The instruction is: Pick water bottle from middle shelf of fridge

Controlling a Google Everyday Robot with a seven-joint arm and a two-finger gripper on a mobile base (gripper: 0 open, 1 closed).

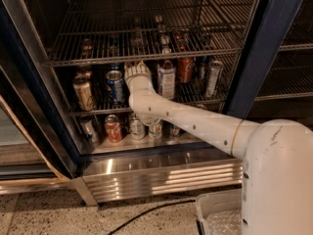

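The fridge point(254, 48) stands open in front of me, with dark blue frames and wire racks. My white arm reaches into it, and my gripper point(137, 71) is at the middle shelf point(195, 98), between a blue can point(116, 85) and a dark-capped bottle with a white label point(167, 78). I cannot make out the clear water bottle; the gripper and wrist cover the spot behind them. A tan can point(83, 93), a red can point(186, 69) and a silver can point(213, 77) also stand on this shelf.
The upper wire rack point(146, 57) sits just above the gripper and is empty. More cans point(113, 128) stand on the fridge floor under my arm. A ribbed steel base panel point(161, 177) lies below. A white bin point(220, 217) is at my base.
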